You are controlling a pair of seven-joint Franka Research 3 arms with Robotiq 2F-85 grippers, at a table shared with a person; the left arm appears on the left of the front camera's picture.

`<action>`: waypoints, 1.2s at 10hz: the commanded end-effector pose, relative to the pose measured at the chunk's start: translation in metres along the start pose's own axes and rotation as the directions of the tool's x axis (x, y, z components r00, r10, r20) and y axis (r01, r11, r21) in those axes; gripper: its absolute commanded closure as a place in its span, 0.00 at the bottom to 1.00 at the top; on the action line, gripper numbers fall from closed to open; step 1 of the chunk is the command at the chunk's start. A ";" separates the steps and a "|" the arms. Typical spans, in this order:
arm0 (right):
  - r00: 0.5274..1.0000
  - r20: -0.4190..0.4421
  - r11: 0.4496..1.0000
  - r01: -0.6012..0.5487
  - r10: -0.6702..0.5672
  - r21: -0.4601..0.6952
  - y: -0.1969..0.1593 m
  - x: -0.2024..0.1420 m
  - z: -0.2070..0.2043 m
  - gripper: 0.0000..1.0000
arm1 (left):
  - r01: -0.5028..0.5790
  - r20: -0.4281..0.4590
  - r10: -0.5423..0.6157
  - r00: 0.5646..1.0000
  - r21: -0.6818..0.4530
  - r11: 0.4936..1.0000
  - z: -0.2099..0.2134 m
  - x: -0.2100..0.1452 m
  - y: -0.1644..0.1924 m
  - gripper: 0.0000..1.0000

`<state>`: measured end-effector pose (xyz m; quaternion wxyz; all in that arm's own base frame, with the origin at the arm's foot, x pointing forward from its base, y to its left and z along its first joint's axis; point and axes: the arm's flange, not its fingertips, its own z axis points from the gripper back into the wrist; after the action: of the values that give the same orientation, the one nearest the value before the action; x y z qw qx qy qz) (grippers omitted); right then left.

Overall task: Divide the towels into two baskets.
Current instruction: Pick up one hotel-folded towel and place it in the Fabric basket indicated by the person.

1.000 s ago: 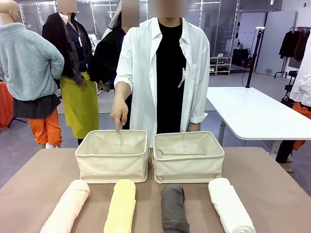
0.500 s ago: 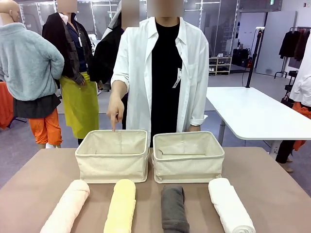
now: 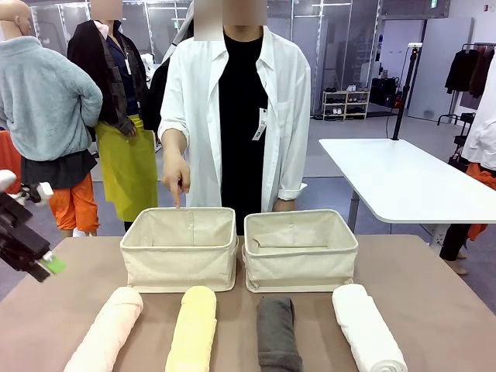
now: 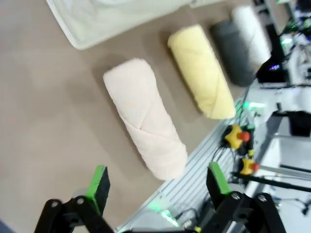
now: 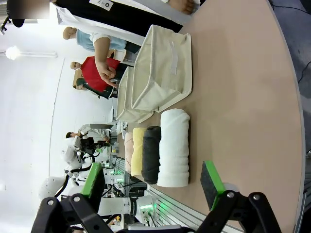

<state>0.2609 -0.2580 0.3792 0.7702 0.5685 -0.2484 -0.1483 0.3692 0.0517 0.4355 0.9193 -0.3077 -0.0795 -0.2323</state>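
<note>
Front view: near ends of pink towel (image 3: 105, 329), yellow towel (image 3: 192, 329) and grey towel (image 3: 277, 335) cut by bottom edge. Left basket (image 3: 178, 263), right basket (image 3: 301, 267): near walls hide floors. Left wrist view motion-blurred, left basket cut by top edge. Right wrist view: pink towel mostly hidden behind yellow towel.

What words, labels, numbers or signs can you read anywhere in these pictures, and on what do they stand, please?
None can be read.
The small tag on the person's white shirt is too small and blurred.
The baskets and towels bear no visible print.
</note>
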 end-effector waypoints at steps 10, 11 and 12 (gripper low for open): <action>1.000 0.003 1.000 -0.006 0.006 0.005 0.002 -0.001 0.001 0.00 | -0.125 -0.007 0.130 0.991 0.246 0.961 -0.129 -0.034 -0.053 0.00; 1.000 0.003 1.000 -0.006 0.006 0.005 0.002 -0.001 0.001 0.00 | -0.129 0.011 0.131 0.991 0.269 0.954 -0.137 -0.034 -0.052 0.00; 1.000 0.003 1.000 -0.006 0.006 0.005 0.002 -0.001 0.001 0.00 | -0.135 0.034 0.131 0.991 0.299 0.945 -0.145 -0.036 -0.050 0.00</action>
<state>0.2609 -0.2582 0.3790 0.7702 0.5685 -0.2481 -0.1485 0.3885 -0.0489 0.3811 0.9612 -0.1987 -0.0789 -0.1743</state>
